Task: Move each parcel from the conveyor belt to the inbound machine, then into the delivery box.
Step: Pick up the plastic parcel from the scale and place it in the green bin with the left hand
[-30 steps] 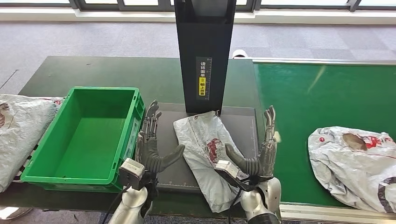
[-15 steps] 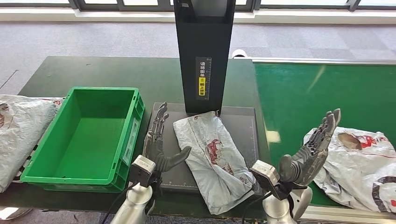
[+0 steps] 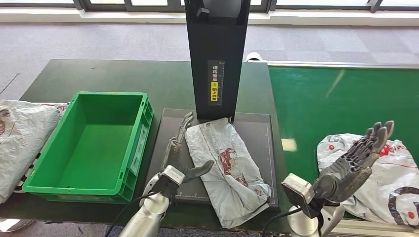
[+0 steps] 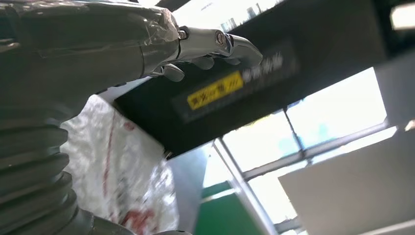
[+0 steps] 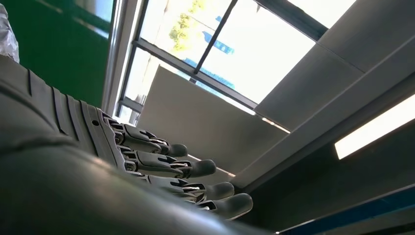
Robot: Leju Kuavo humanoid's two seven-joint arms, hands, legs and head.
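parcel edge under left hand, contact unclear

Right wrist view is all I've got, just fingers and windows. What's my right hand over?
Observer: In the head view your right hand is open, held over the near edge of a grey parcel on the green conveyor belt.
Operator: Where's the left hand?
Observer: The left hand is open at the left edge of a second parcel, which lies on the inbound machine's plate.
Operator: And the delivery box?
Observer: The green delivery box stands directly left of that plate.
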